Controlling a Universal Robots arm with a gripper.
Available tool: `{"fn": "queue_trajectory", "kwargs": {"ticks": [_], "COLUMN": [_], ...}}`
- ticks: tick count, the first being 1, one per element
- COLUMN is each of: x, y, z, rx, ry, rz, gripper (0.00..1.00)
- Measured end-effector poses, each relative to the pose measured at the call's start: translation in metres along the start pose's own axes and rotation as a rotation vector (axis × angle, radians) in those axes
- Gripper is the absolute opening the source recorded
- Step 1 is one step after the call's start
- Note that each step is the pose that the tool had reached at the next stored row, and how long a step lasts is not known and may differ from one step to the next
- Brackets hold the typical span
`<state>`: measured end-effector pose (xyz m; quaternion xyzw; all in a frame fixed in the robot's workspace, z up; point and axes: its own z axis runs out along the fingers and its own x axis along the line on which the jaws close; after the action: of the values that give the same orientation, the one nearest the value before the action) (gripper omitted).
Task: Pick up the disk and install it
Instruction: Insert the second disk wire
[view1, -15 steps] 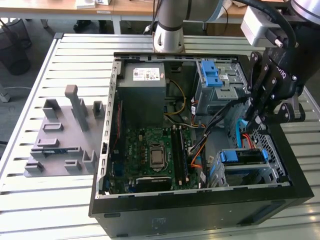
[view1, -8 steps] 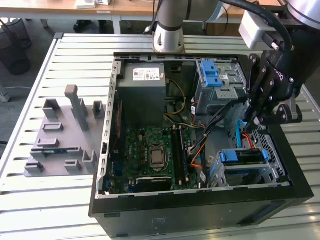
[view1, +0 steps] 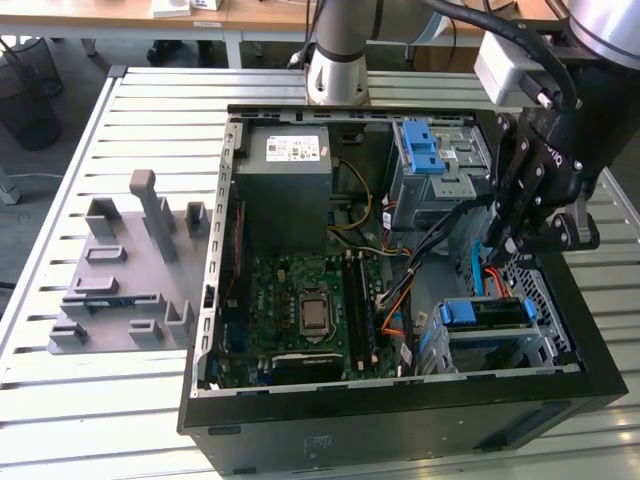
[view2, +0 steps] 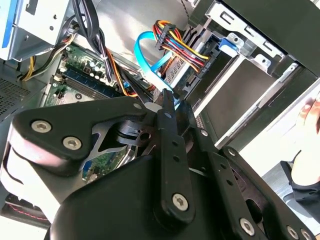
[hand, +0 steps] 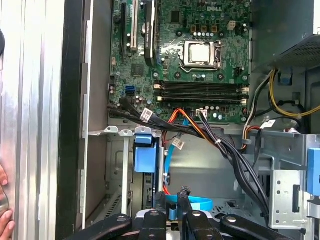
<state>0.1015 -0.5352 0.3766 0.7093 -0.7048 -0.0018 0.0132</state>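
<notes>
The disk (view1: 487, 318) sits in the lower drive bay of the open computer case (view1: 400, 415), in the corner towards the exterior view's right. Its blue frame end faces up out of the bay and the silver body is mostly hidden by the bay's metal walls. In the first wrist view the same blue end (hand: 143, 152) stands in the slot beside the case wall, and in the second wrist view a small part of it (view2: 227, 44) peeks from the bay. The gripper (view1: 497, 248) hangs inside the case just above and beside the bay, not touching the disk. In the first wrist view its fingertips (hand: 160, 199) stand a little apart with nothing between them, so the hand is released and empty. A light blue data cable (view1: 470, 270) loops right by the fingers, next to a bundle of black, orange and red wires (view1: 400, 300). Further in lies the green motherboard (view1: 300, 300) with its processor socket (view1: 313, 308), then the grey power supply (view1: 285, 185) with a white sticker. Beside that is a grey metal cage (view1: 430, 150) with a chunky blue latch. The case rests on a slatted metal table (view1: 100, 420), where a grey fixture block (view1: 130, 280) stands well apart towards the exterior view's left. A person's hand (view2: 310, 112) shows at the edge outside the case.
</notes>
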Motion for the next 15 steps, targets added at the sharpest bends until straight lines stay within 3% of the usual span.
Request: {"fn": "queue_trajectory", "kwargs": {"ticks": [6,8,15], "x": [-0.0001,-0.0001,0.0063], "y": [-0.0001,-0.0001,-0.0005], "z": [0.0040,0.0044,0.0100], "rx": [0.0000,0.0000,-0.0037], "ry": [0.0021,0.0022,-0.0066], "rz": [0.000,0.000,0.001], "gripper": [0.22,0.16,0.16]}}
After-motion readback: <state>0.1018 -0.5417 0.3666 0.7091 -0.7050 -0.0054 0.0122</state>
